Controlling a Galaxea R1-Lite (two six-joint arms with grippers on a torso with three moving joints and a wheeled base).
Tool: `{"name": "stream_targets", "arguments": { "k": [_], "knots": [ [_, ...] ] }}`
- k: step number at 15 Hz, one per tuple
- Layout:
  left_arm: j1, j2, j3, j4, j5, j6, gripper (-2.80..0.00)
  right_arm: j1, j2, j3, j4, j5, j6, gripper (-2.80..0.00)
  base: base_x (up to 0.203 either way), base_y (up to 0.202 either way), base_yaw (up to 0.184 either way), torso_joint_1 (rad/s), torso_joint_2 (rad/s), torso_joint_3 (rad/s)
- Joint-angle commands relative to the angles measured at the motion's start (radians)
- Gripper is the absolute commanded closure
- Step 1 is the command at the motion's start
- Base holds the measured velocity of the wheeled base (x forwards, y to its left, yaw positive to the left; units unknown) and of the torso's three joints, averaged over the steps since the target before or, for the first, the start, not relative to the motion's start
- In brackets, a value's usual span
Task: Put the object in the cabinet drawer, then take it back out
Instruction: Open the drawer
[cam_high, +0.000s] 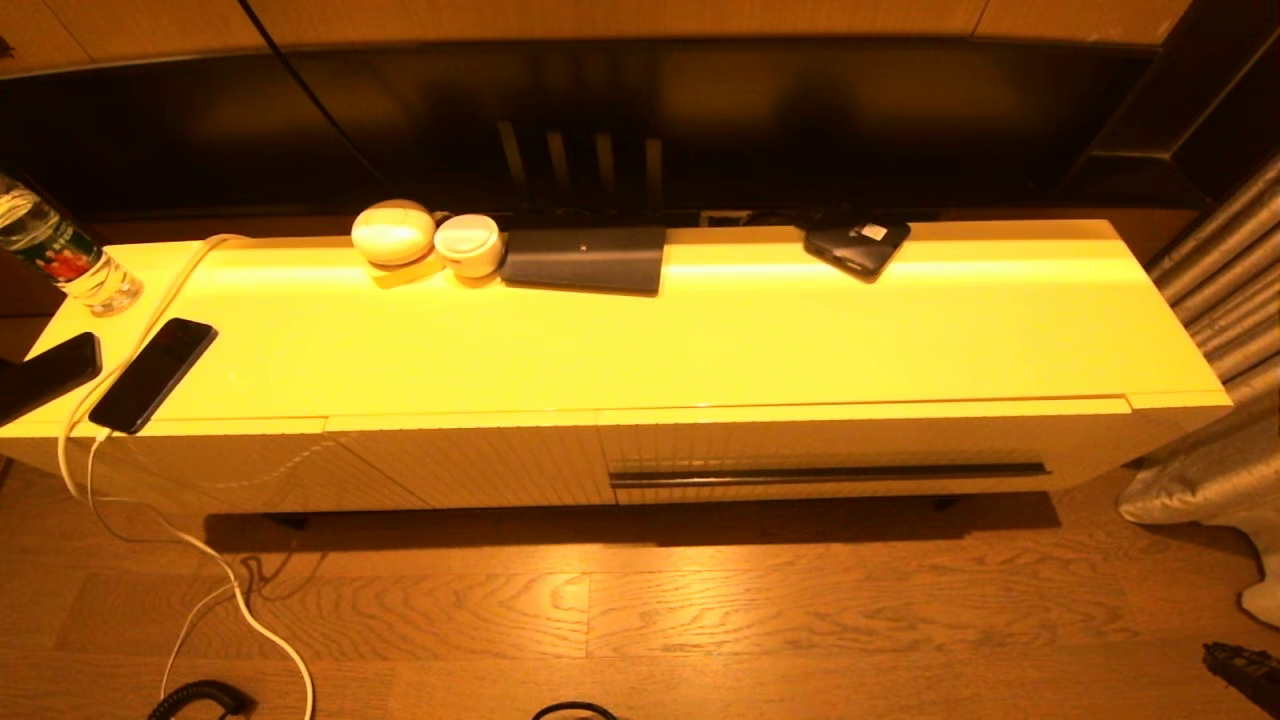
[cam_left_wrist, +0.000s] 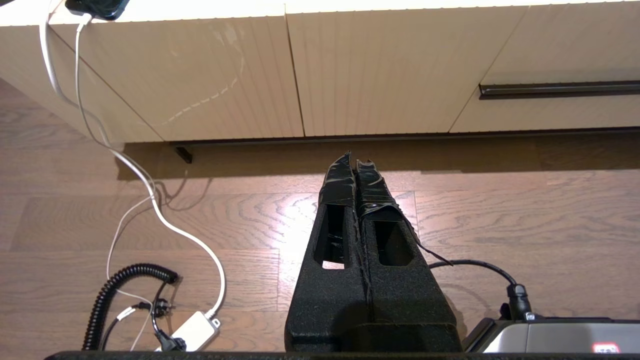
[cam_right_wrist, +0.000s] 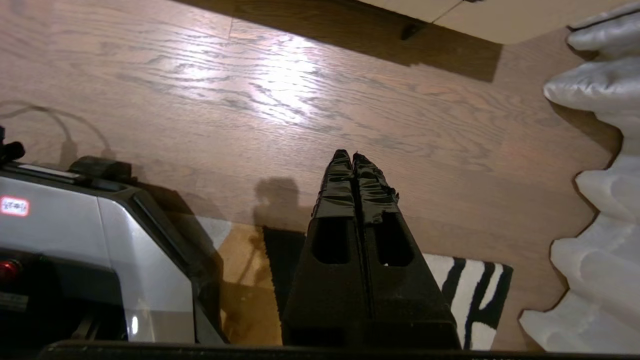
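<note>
Wide pale ribbed cabinet drawer (cam_high: 860, 455) with long dark handle slot, pushed in, left end effector (cam_left_wrist: 354, 161) pressed together low over the wooden floor (cam_left_wrist: 500, 225) well short of it, right end effector (cam_right_wrist: 351, 158) pressed together too, farther off

The cabinet drawer (cam_high: 860, 450) has a pale, finely ribbed matt front; its handle slot (cam_high: 828, 474) is dark and smooth. The surface (cam_high: 700, 340) above is glossy and reflective. The floor (cam_high: 700, 610) is grained wood with a soft sheen. Each hand, left hand (cam_left_wrist: 354, 159) and right hand (cam_right_wrist: 351, 156), looks like rough matt black foam (fingertips wrapped in shiny, wrinkled black tape). The curtain (cam_right_wrist: 600, 200) is satiny cloth.
</note>
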Motion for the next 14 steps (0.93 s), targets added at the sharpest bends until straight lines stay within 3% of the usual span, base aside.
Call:
{"name": "stream_targets", "arguments": {
  "k": [1,4,6,9,14],
  "knots": [
    [0.000,0.000,0.002,0.000,0.001,0.000,0.00,-0.003,0.017,0.003,0.000,0.000,0.000,0.00,0.000,0.000,0.000,0.000,0.00,0.000],
    [0.000,0.000,0.002,0.000,0.001,0.000,0.00,0.051,0.028,0.014,0.000,-0.005,-0.002,0.00,0.000,0.000,0.000,0.000,0.00,0.000],
    [0.000,0.000,0.003,0.000,0.001,0.000,0.00,0.042,0.052,-0.002,-0.003,-0.008,0.016,0.00,0.000,0.000,0.000,0.000,0.00,0.000],
    [0.000,0.000,0.002,0.000,0.001,0.000,0.00,-0.011,0.084,-0.063,0.066,-0.001,0.119,0.00,0.000,0.000,0.000,0.000,0.00,0.000],
    [0.000,0.000,0.003,0.000,0.000,0.000,0.00,-0.002,0.113,-0.064,0.067,-0.002,0.128,0.00,0.000,0.000,0.000,0.000,0.00,0.000]
  ]
}}
